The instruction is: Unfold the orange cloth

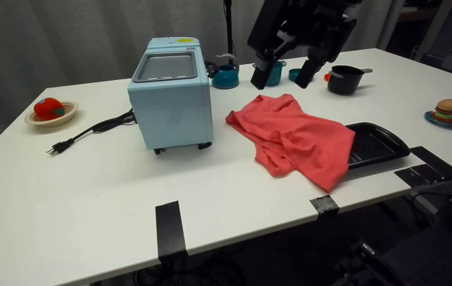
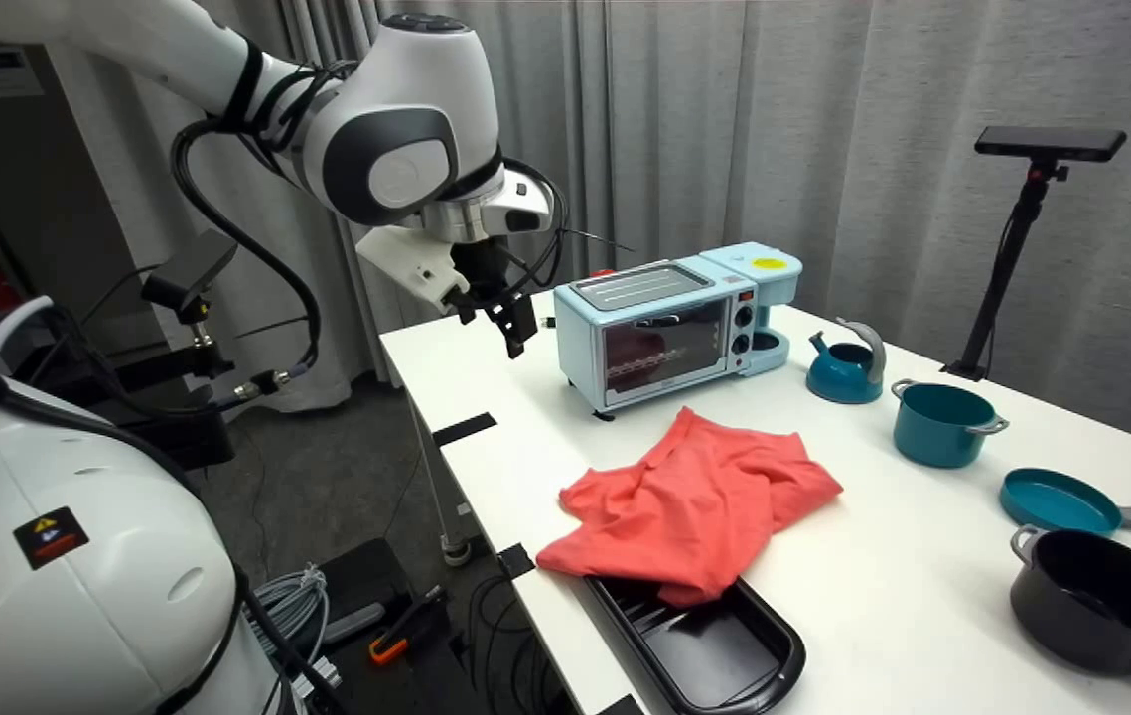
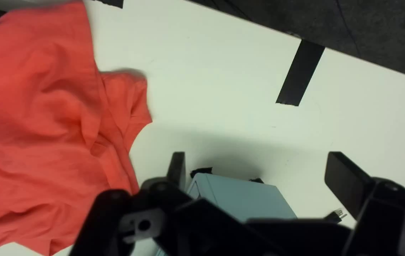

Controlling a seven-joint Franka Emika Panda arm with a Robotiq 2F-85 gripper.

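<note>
table (image 1: 102, 198) bears rumpled orange cloth (image 1: 301, 135), jaws spread

the orange cloth lies below and apart from the wide-set jaws, left of them in the wrist view. its long axis runs across the table, one corner pointing to the edge. one end covers part of a black tray (image 2: 729, 645); a beige bowl (image 1: 51, 122) holds a red toy (image 1: 46, 108).
</note>
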